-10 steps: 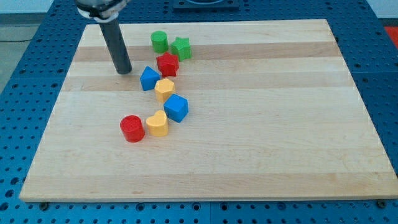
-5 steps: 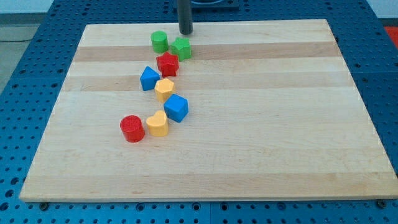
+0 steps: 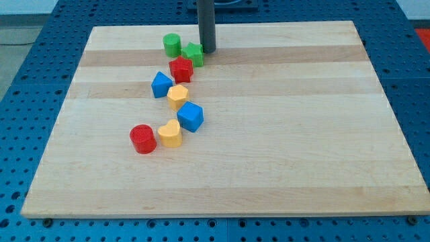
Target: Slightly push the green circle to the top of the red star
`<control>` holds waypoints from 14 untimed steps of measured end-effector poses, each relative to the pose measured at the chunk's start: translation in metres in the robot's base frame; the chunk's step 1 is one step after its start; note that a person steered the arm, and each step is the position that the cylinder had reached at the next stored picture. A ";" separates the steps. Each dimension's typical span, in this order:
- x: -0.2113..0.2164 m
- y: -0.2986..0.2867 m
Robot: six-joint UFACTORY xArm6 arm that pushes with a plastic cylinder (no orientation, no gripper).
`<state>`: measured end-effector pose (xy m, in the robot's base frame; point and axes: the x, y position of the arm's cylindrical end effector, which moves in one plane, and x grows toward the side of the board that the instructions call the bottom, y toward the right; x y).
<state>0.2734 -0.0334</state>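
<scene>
My tip (image 3: pixel 207 51) stands on the board (image 3: pixel 282 134) touching or just beside the right side of the green star (image 3: pixel 195 53) — it is a bare rod with nothing to open or shut, and it holds nothing, only pressing against whatever it meets. The green circle (image 3: pixel 173 45) sits at the view's upper left of the red star (image 3: pixel 181 68), just beside the green star and apart from my tip, so it looks untouched. I judge the task barely begun — the circle is not yet above the red star, and the green star lies between it and my tip
</scene>
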 end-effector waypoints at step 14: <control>-0.030 -0.133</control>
<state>0.2438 -0.1664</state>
